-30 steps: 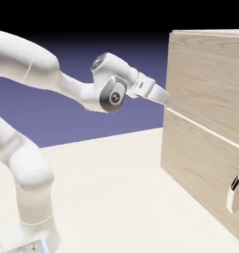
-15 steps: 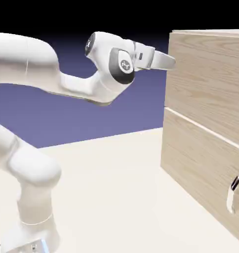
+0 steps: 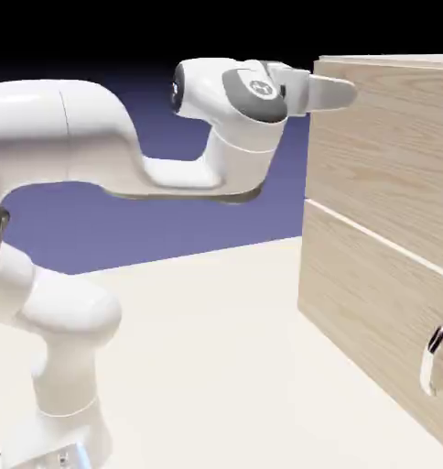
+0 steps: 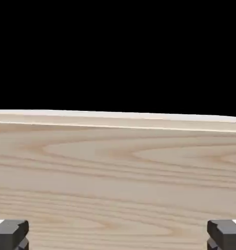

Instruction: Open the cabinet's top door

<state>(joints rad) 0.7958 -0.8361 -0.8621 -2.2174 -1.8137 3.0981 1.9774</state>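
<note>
The claw point(image 4: 118, 235) is open, its two tips set wide apart with nothing between them. The top door point(image 3: 381, 156) makes up the upper front of the cabinet point(image 3: 399, 60) and sits flush and closed above the lower door point(image 3: 362, 293).

The likeliest trouble is a miss: the claw points at plain wood high on the cabinet's front, so closing or pushing forward here would probably only scrape or knock the top door. If it is brought in too high, the tips could ride over the cabinet's top edge. A third risk is the wrong pull: the lower handle point(image 3: 429, 362) is the one in plain sight on the cabinet, and going for it would open the wrong door.

The exterior view shows the bent arm point(image 3: 97, 137) beside the cabinet, the seam between the doors and the lower handle; of the upper handle it gives at most a pale sliver at the picture's edge. The hand view has no handle at all, only wood grain and the cabinet's top edge against black, but it alone shows the gap between the tips. Whether they touch the cabinet, neither view settles.
</note>
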